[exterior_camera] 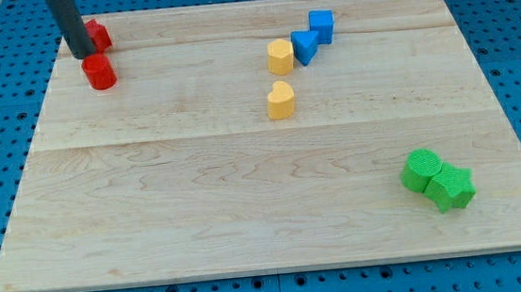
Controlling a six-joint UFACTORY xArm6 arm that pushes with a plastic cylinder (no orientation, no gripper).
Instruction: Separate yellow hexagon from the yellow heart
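The yellow hexagon (280,56) lies in the upper middle of the wooden board (246,194), touching a blue triangle-like block (305,45) on its right. The yellow heart (281,100) lies just below the hexagon, with a small gap between them. My tip (82,57) is at the view's top left, far from both yellow blocks, between two red blocks.
A red block (97,35) sits just right of the rod and a red cylinder (99,72) just below the tip. A blue cube (322,25) sits up-right of the blue triangle. Two green blocks (422,170) (451,188) touch at the lower right.
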